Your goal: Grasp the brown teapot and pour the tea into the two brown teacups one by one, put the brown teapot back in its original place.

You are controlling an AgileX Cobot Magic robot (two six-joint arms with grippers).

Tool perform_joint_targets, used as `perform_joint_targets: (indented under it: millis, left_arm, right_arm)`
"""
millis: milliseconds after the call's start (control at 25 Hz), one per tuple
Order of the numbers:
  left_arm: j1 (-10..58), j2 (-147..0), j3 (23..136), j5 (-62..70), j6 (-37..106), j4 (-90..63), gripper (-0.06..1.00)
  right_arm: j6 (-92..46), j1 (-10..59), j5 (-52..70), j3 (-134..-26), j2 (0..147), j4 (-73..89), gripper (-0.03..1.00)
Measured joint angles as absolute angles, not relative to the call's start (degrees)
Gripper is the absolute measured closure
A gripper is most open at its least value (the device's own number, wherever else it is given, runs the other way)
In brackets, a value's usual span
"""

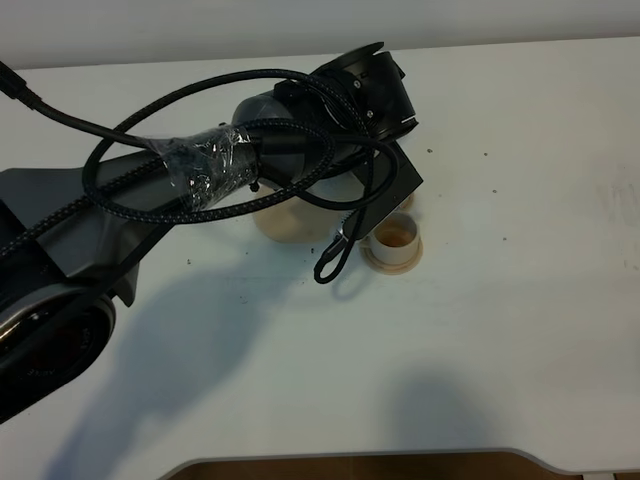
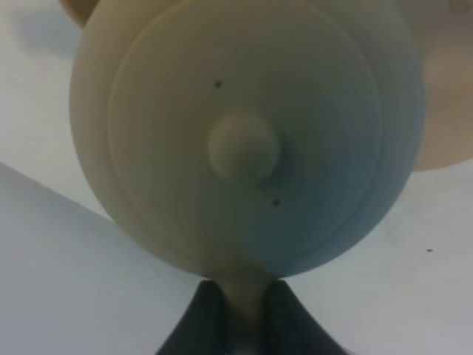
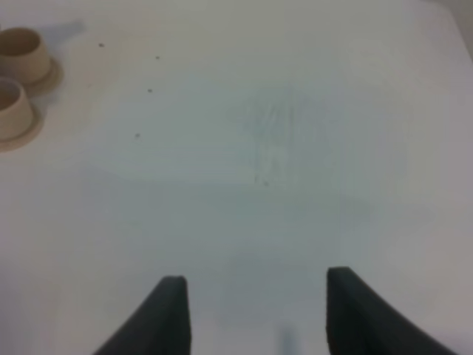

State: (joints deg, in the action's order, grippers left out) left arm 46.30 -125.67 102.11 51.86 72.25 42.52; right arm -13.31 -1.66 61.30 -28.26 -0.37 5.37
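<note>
The left gripper [image 2: 242, 290] is pinched tight on the loop handle [image 2: 244, 299] of the brown teapot [image 2: 162, 148], its dark fingers [image 2: 192, 325] on either side of that thin strap of clay. The domed lid [image 2: 318, 111] is on, with its knob [image 2: 244, 146] dead centre, so whatever is inside the pot is out of sight. Just beside the pot lies a flat beige disc [image 2: 447, 96], a saucer by the look of it (only part shows).

Further out, one teacup [image 1: 395, 240] stands on its small saucer [image 1: 390, 264] with a shallow pool of amber tea [image 1: 397, 235] in it. The other teacup [image 3: 22, 50] sits right next to it, mostly under the arm when seen from above, and I cannot tell what it holds.

The left arm [image 1: 200, 170] stretches in from the left across the white table [image 1: 520, 330], cables looped over it. Its wrist hangs by the cups and hides the pot from above. The right gripper [image 3: 255, 318] has its jaws spread wide and holds nothing, well apart from the cups.

The pot's handle points back into the left gripper, so its handle-to-spout line runs straight away from the fingers. The lid faces the wrist camera squarely, and the spout is hidden on the far side — how far the pot is tipped I cannot judge.
</note>
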Motion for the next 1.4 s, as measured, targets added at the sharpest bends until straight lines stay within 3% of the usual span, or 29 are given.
perform_joint_targets:
  millis: [1400]
  left_arm:
    - [47.9, -125.7, 102.1, 51.8, 72.9, 48.7, 0.83]
  right_arm:
    - [-13.3, -1.7, 61.3, -28.3, -0.4, 5.4, 0.53]
